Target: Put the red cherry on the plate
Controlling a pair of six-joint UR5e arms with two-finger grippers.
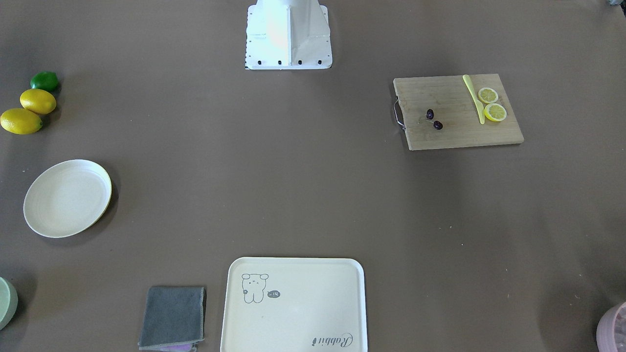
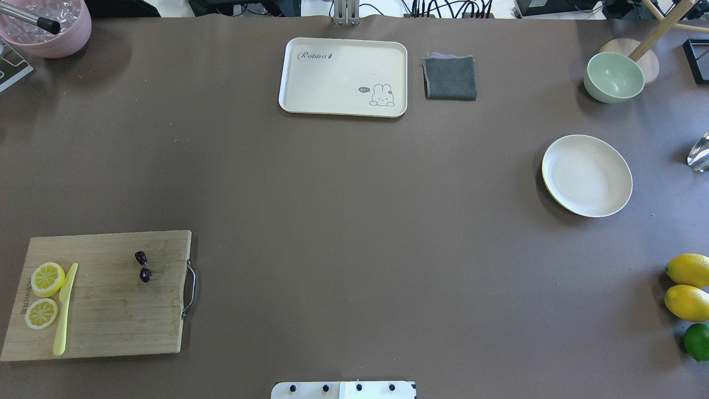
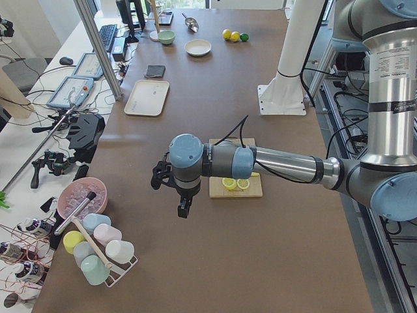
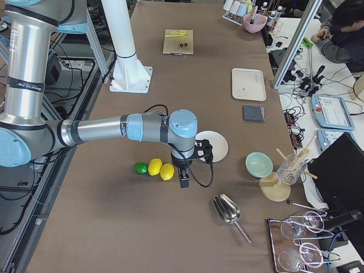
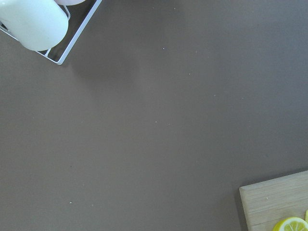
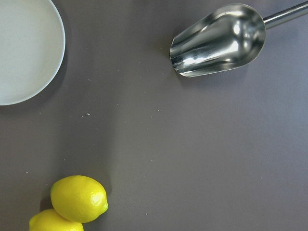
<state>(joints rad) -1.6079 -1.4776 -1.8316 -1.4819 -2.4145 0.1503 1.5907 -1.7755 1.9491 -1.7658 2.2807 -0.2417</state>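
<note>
The red cherry (image 1: 434, 120), a pair of tiny dark fruits, lies on a wooden cutting board (image 1: 457, 132), also seen from overhead (image 2: 143, 266). The plate (image 1: 67, 198) is round, cream-white and empty, on the opposite side of the table (image 2: 587, 175). My left gripper (image 3: 183, 212) hangs above bare table beyond the board's end, away from the cherry; I cannot tell if it is open or shut. My right gripper (image 4: 184, 182) hovers between the plate (image 4: 213, 145) and the lemons; its state cannot be told either.
Two lemon slices (image 1: 491, 103) and a yellow knife (image 1: 473, 98) share the board. Two lemons (image 2: 687, 285) and a lime (image 2: 698, 341) lie near the plate. A cream tray (image 2: 343, 77), grey cloth (image 2: 450, 77), green bowl (image 2: 614, 77) and metal scoop (image 6: 219, 41) stand around.
</note>
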